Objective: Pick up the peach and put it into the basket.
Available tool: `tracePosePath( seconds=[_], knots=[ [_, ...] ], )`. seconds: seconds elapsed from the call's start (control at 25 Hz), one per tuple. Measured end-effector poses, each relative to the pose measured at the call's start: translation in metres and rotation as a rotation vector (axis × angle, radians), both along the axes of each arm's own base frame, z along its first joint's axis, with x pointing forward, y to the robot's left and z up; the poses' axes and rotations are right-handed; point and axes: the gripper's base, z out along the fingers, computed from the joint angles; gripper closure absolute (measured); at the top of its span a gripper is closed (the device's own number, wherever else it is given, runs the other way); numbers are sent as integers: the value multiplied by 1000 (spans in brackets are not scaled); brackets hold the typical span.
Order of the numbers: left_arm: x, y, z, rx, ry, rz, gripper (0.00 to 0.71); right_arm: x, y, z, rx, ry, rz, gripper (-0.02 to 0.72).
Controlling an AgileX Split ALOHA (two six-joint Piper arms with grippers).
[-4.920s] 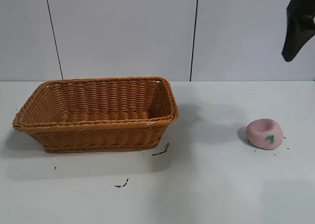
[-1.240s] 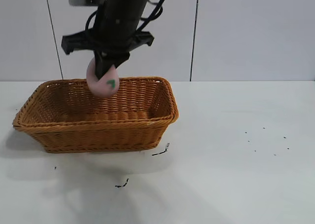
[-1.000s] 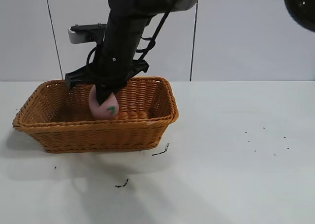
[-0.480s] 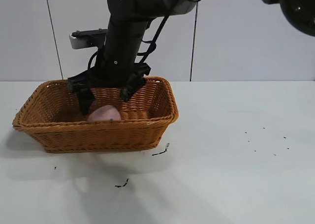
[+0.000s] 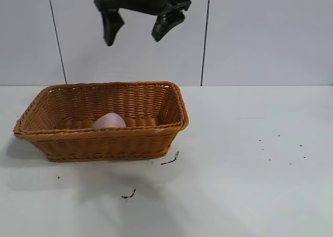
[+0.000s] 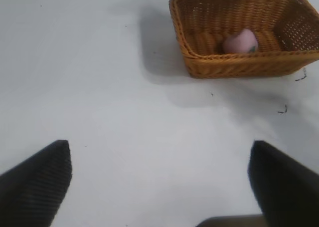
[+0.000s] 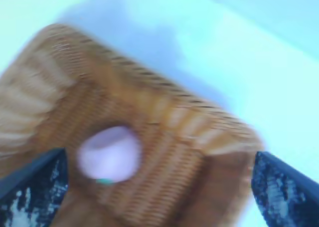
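Observation:
The pale pink peach (image 5: 109, 121) lies inside the orange-brown wicker basket (image 5: 62, 136), near its front wall, on the white table at the left. My right gripper (image 5: 138, 26) hangs high above the basket, open and empty. The right wrist view looks down on the peach (image 7: 110, 153) in the basket (image 7: 209, 122), between that gripper's (image 7: 158, 187) spread fingers. My left gripper (image 6: 159, 187) is open and empty, parked well away over bare table. Its view shows the basket (image 6: 184, 22) and the peach (image 6: 240, 41) far off.
Small black scraps lie on the table in front of the basket (image 5: 169, 159) and nearer the front (image 5: 129, 195). A few dark specks dot the table at the right (image 5: 283, 149). A white panelled wall stands behind.
My right gripper lowered the peach into the basket, opened and let it go, then rose high above the basket. The peach now rests in the basket.

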Motion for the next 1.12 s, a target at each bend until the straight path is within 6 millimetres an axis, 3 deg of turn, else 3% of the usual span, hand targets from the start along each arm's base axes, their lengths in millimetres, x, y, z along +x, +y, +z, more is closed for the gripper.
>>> tracePosePath(
  seconds=[0.24,0.52,0.68,1.12],
  knots=[
    [0,0,0,0,0,0,17,41,-106,-2,-16,20,-226,8],
    [0,0,0,0,0,0,17,53,-218,-5,-37,83,-448,8],
    [0,0,0,0,0,0,17,49,-241,-5,-46,129,-491,8],
    [0,0,0,0,0,0,17,28,-241,26,-45,149,-486,8]
  ],
)
